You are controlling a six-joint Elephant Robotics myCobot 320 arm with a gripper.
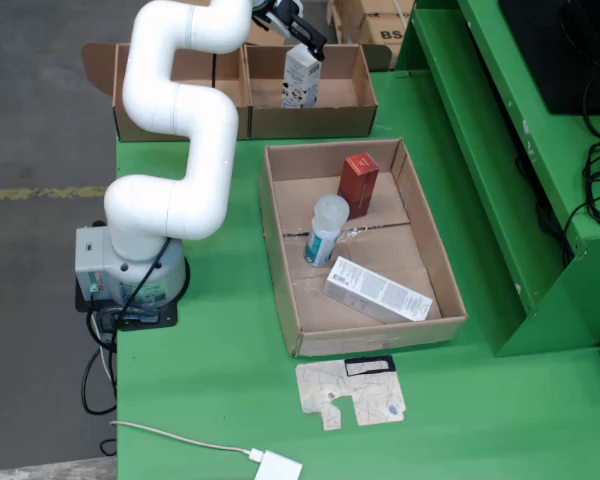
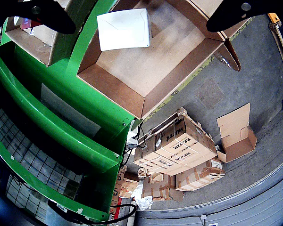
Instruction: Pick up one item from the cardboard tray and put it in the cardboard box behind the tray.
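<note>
A white carton (image 1: 302, 76), lifted out of the cardboard tray (image 1: 280, 240), is shown inside the cardboard box (image 1: 350, 112) behind it, the gripper (image 1: 302, 35) fingers spread clear in the wrist view, so only withdrawal is judged left.

The white arm (image 1: 180, 130) is seen in the fixed view rising from a grey base (image 1: 130, 275) at the left edge of the green worktop (image 1: 220, 380). From the base, the rounded links are bent in an S shape, first to the right, then back to the left, then up and to the right towards the top of the frame. The black hand (image 1: 298, 32) is carried at the far end, angled down and to the right. In the hand-mounted view, two dark fingers (image 2: 42, 14) are seen at the upper left and upper right corners, set wide apart from each other.
</note>
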